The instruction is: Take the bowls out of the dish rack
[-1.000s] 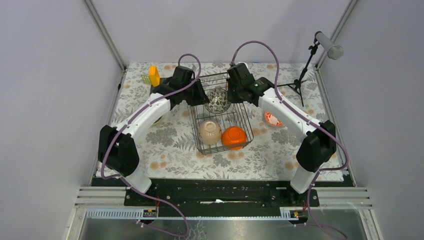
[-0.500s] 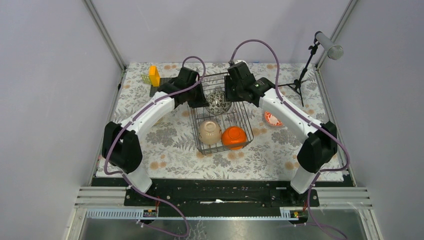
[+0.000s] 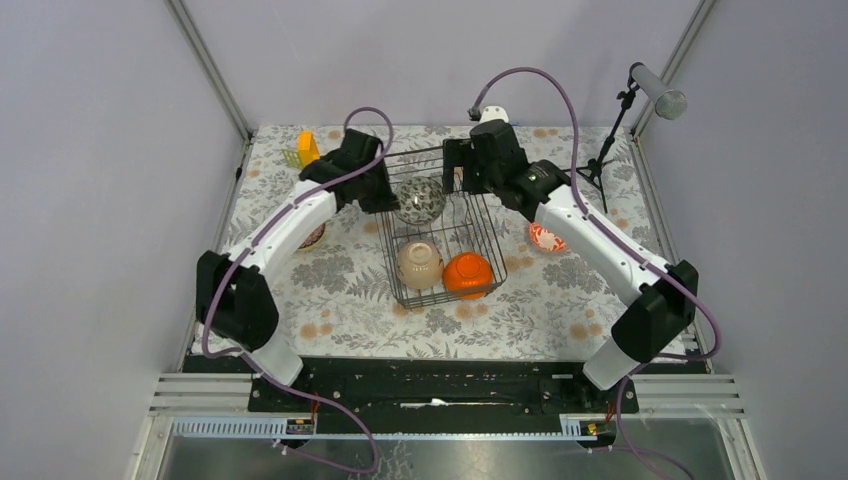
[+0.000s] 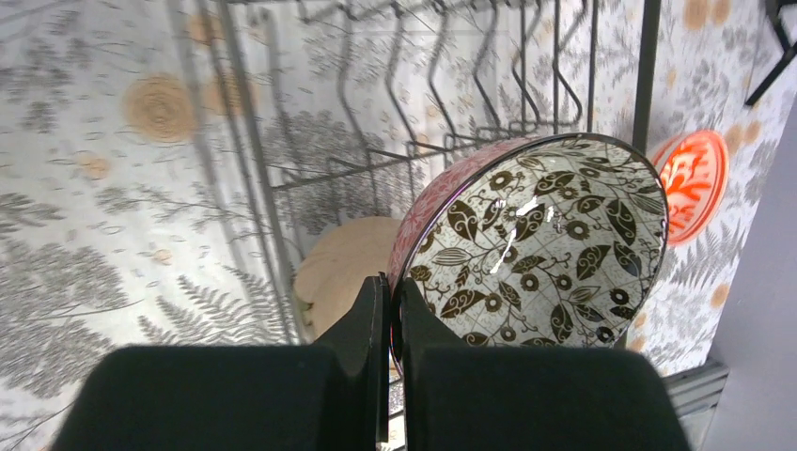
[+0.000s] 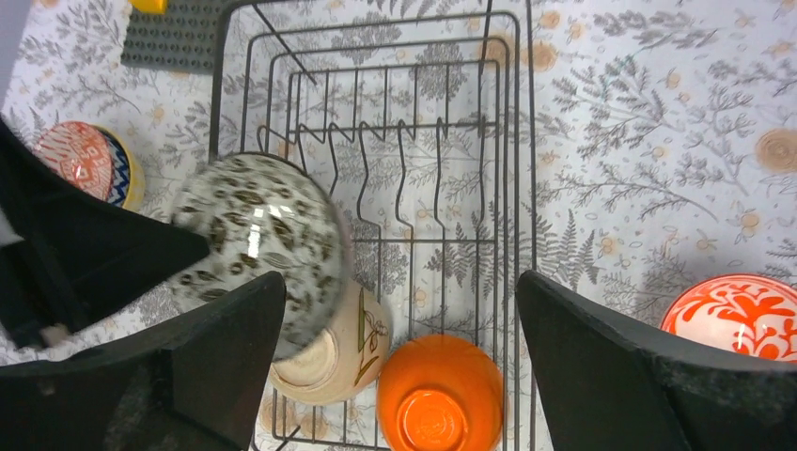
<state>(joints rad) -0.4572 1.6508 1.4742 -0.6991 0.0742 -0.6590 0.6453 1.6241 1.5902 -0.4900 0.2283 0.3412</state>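
The left hand (image 4: 391, 291) is clamped on the rim of a leaf-patterned bowl (image 4: 536, 244), pink outside. It holds the bowl tilted over the far left part of the dish rack (image 3: 390, 270). The bowl seems clear of the wires, though no view shows the gap plainly. The right hand (image 5: 400, 282) hangs above the rack with its fingers wide apart, holding nothing. A beige bowl (image 3: 420, 264) and an orange bowl (image 3: 468, 274) sit side by side at the rack's near end. On the table (image 3: 330, 290), a red-and-white bowl (image 3: 546, 237) lies just right of the rack.
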